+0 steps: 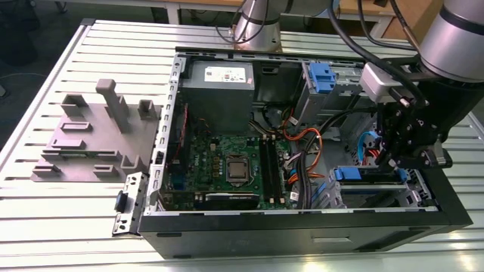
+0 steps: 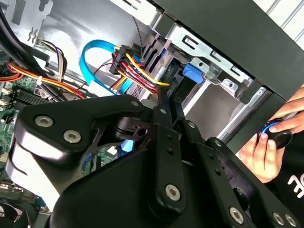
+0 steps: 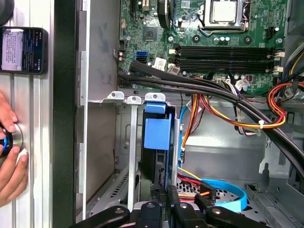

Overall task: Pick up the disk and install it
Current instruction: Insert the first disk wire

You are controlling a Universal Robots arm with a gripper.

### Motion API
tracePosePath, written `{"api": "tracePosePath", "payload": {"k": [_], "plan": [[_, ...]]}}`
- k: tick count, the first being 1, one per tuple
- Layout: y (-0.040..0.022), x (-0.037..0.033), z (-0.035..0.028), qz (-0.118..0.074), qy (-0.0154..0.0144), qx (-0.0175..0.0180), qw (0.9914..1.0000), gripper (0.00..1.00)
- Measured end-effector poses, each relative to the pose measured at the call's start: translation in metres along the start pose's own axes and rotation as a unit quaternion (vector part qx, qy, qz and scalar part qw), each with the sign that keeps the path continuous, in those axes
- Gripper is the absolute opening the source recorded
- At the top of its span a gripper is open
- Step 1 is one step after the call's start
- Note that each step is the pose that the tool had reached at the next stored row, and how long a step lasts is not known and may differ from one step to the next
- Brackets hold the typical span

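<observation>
I see the gripper (image 3: 163, 192) pinched narrow on the disk (image 3: 155, 135). The disk stands on edge in the bay (image 3: 124, 156), lengthwise, with its blue end toward the motherboard (image 3: 223, 33).

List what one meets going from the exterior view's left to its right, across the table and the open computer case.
Grey fixture block → power supply → memory slots → blue latch → gripper.

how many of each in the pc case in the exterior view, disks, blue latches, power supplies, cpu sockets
flat disk in a blue plastic bracket: 1
small blue plastic latch: 1
grey boxy power supply with white sticker: 1
square silver processor socket: 1
total: 4
</observation>
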State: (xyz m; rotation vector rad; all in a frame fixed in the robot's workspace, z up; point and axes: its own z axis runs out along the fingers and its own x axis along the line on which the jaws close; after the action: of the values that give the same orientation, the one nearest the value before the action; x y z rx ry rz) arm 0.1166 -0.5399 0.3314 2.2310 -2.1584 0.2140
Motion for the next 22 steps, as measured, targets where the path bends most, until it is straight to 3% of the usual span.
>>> {"api": "tracePosePath", "payload": {"k": [13,18,22], "plan": [[0.0002,0.0007,0.0022,0.002,-0.0025,-0.0001,0.99999,0.17],[0.0005,0.0020,0.0055,0.004,-0.0065,-0.0003,0.99997,0.17],[0.0005,0.0021,0.0055,0.005,-0.0066,-0.0003,0.99997,0.17]]}}
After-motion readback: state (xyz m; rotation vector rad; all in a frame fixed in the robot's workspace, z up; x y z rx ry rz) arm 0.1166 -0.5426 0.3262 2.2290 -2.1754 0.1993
